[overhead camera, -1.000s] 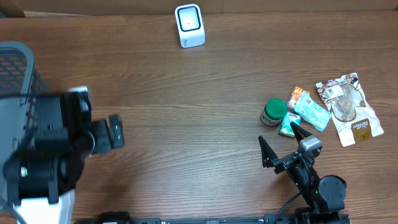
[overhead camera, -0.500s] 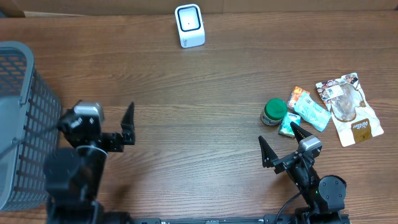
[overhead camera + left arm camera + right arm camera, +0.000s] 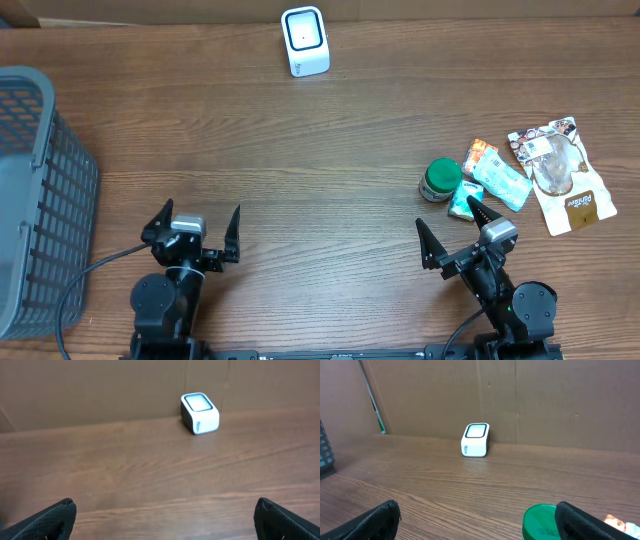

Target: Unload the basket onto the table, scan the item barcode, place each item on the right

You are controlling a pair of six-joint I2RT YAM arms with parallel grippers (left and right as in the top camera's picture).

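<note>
Both end effectors are raised above the near edge of the tabletop (image 3: 300, 150), a dark brown wood-grain surface. Their pointed black fingers are spread wide with nothing between them. The left end effector (image 3: 200, 212) faces bare wood. The right end effector (image 3: 445, 212) sits just short of the items.

These items are clustered toward the right side of the tabletop:
- a round jar (image 3: 439, 180) with a glossy green lid
- a crinkled teal packet (image 3: 500, 183)
- an orange packet (image 3: 480, 156) tucked behind the teal one
- a small green-and-white packet (image 3: 458, 206), overlapped by one right fingertip in the overhead view; whether they touch cannot be told
- a flat clear pouch (image 3: 560, 172) with brown contents and printed labels, farthest right

No barcode is legible on any of them.

The scanner (image 3: 305, 41), a small white rounded block with a dark-rimmed window, stands at the far edge before a cardboard wall (image 3: 545, 400). A grey plastic mesh basket (image 3: 40, 200) sits at the left.
</note>
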